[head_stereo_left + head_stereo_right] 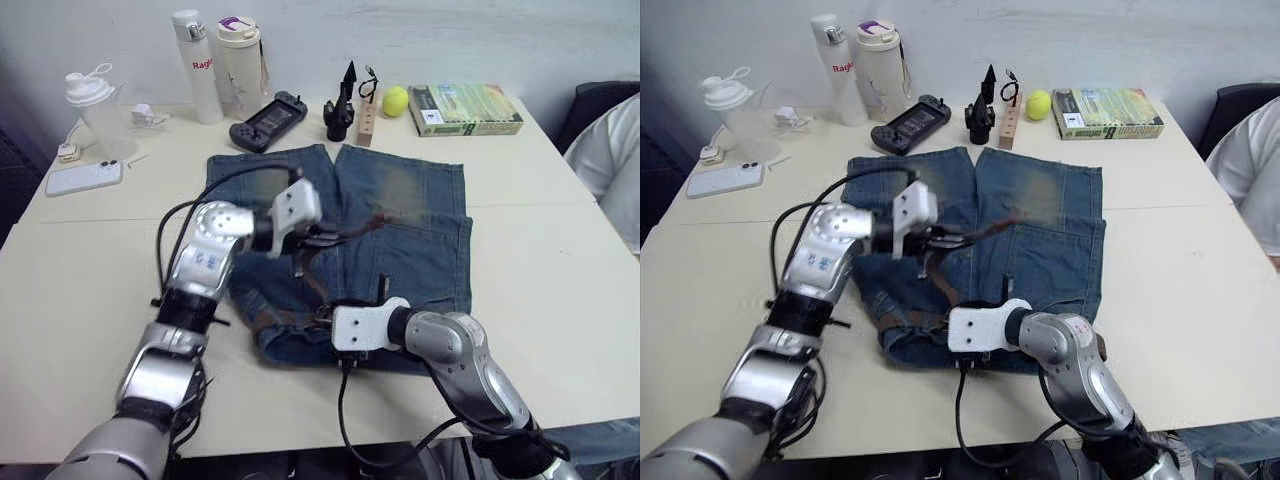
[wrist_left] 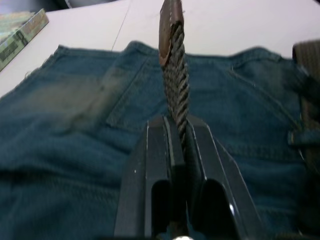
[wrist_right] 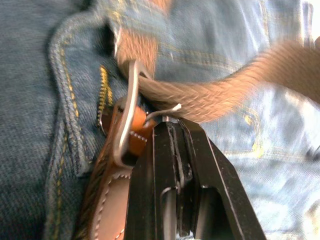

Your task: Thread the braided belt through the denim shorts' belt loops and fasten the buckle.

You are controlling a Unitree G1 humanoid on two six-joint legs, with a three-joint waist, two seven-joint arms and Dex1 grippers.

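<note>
Lying flat on the table, the denim shorts have their waistband toward the robot. Above the shorts, the left gripper pinches the braided belt near its free end, which stands lifted off the cloth. At the waistband, the right gripper is closed on the prong of the silver buckle, with the belt running through the frame. A yellow ball rests beyond the shorts' legs.
</note>
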